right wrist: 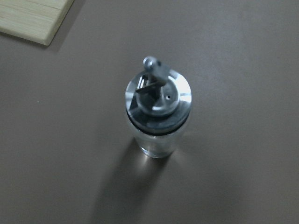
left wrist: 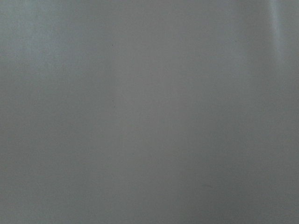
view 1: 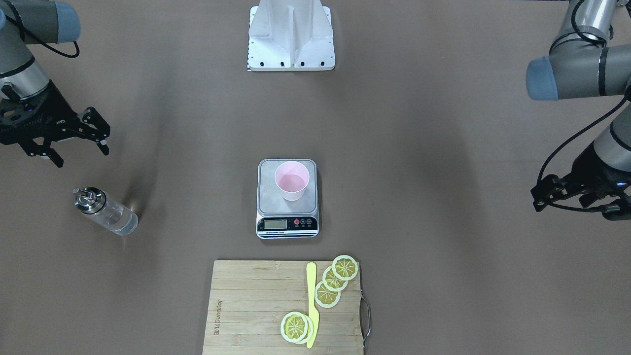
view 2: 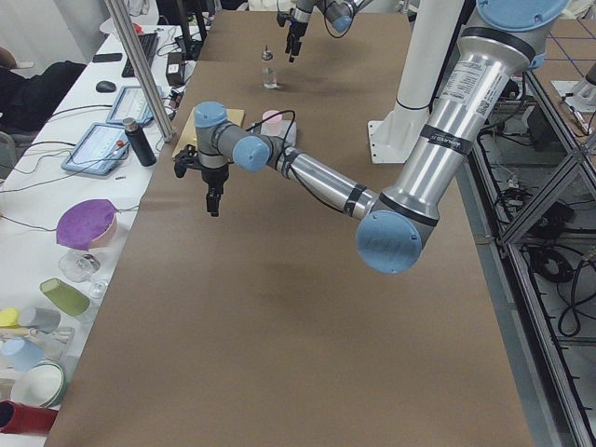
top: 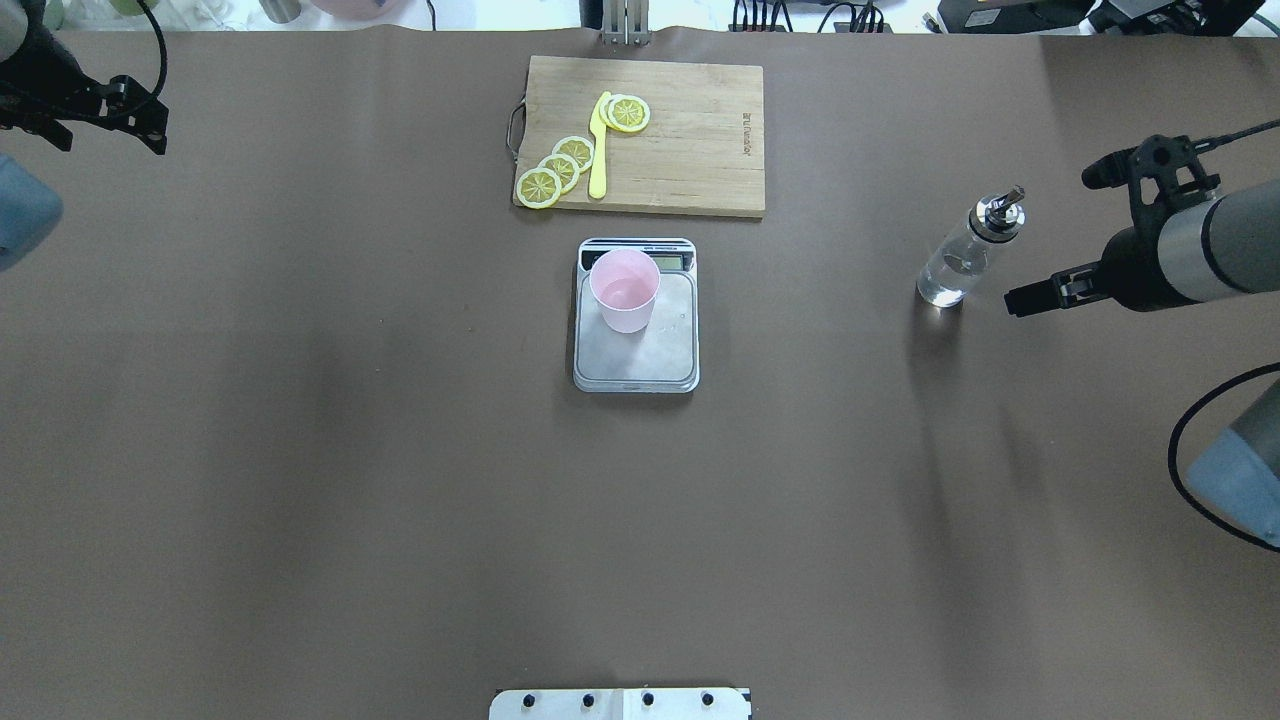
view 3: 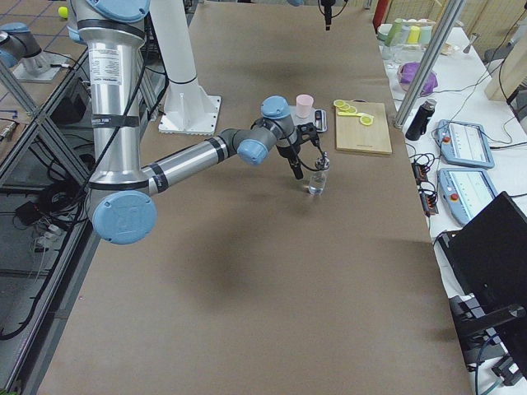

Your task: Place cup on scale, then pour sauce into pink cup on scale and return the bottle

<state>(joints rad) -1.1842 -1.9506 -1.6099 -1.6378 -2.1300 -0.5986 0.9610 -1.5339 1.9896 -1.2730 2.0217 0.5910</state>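
The pale pink cup (view 1: 292, 181) stands upright on the grey platform of the scale (view 1: 271, 199) at the table's middle; the overhead view shows the cup (top: 625, 290) on the scale (top: 640, 355) too. The clear glass bottle (view 1: 106, 213) with its silver pour-spout cap stands upright on the table, holding clear liquid. It also shows in the overhead view (top: 958, 265) and the right wrist view (right wrist: 158, 112). My right gripper (top: 1050, 235) is open and empty, just beside and above the bottle, not touching it. My left gripper (top: 110, 138) is open and empty, far off at the table's left side.
A wooden cutting board (top: 690, 140) with several lemon slices (top: 560, 165) and a yellow knife (top: 599, 145) lies just beyond the scale. The white robot base (view 1: 291, 34) stands at the near edge. The left wrist view shows only bare brown table.
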